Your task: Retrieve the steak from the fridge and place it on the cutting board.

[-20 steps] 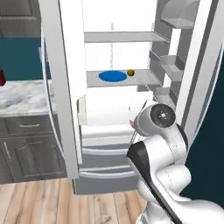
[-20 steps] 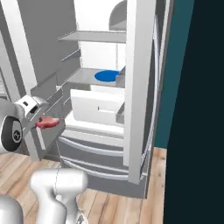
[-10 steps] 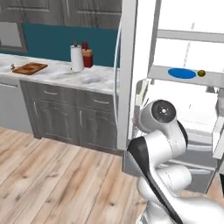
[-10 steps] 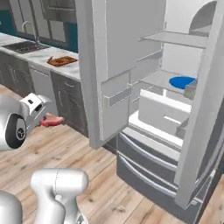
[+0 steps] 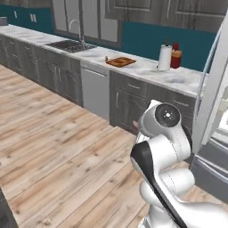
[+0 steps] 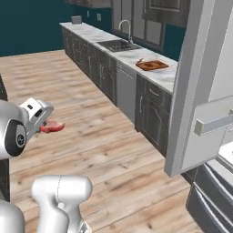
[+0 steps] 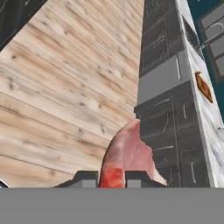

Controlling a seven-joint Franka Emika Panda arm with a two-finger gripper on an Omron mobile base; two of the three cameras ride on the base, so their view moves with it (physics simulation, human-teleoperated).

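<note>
Left base view: the rectangular brown wooden cutting board (image 5: 120, 61) lies on the marbled desk (image 5: 147, 70), well ahead of the folded white arm, waiting as the drop spot; the tall white fridge (image 5: 213, 111) stands open at the arm's right.

Right base view: the end effector (image 6: 44, 124) is held low and close to the body, a compact carrying pose, gripping the pinkish-red raw steak (image 6: 52, 127) edge-on.

Hand view: steak (image 7: 127, 155) clamped between both fingertips (image 7: 85, 178), pointing toward the dark cabinets; the board (image 7: 204, 87) is far beyond.
</note>
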